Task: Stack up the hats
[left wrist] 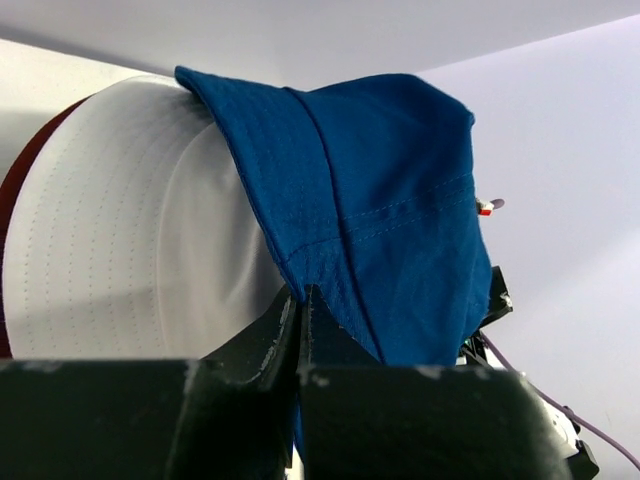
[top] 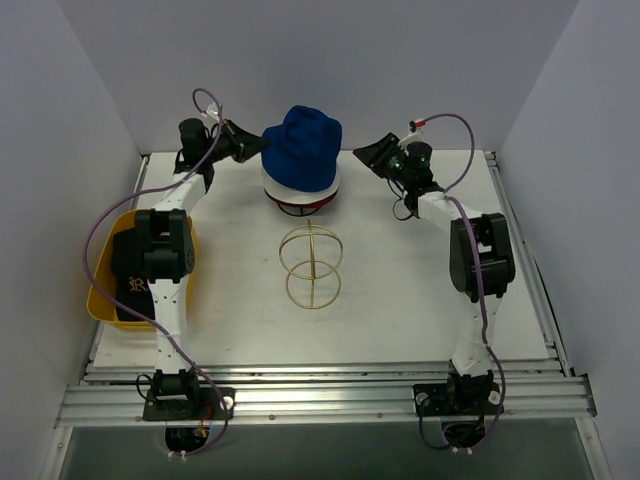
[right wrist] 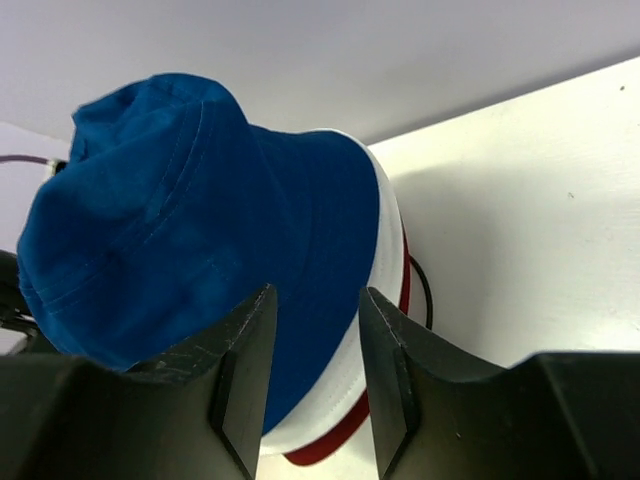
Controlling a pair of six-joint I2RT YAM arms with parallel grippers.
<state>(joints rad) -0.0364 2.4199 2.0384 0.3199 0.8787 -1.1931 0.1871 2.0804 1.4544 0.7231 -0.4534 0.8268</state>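
Observation:
The blue hat (top: 302, 143) sits on top of the white bucket hat (top: 300, 189), which covers the dark red bucket hat (top: 300, 207) at the back middle of the table. My left gripper (top: 255, 143) is shut on the blue hat's left brim. In the left wrist view the gripper (left wrist: 300, 297) pinches the blue fabric (left wrist: 370, 200) beside the white hat (left wrist: 130, 250). My right gripper (top: 360, 156) is open and empty just right of the stack. In the right wrist view the gripper (right wrist: 318, 300) faces the blue hat (right wrist: 200, 230) and the white hat (right wrist: 385, 250). The red baseball cap is not clearly in view.
A gold wire sphere frame (top: 311, 265) stands at the table's middle. A black wire frame (right wrist: 425, 290) shows under the hat stack. A yellow tub (top: 103, 300) sits at the left edge, holding a dark item with white lettering (top: 135, 288), partly hidden by my left arm.

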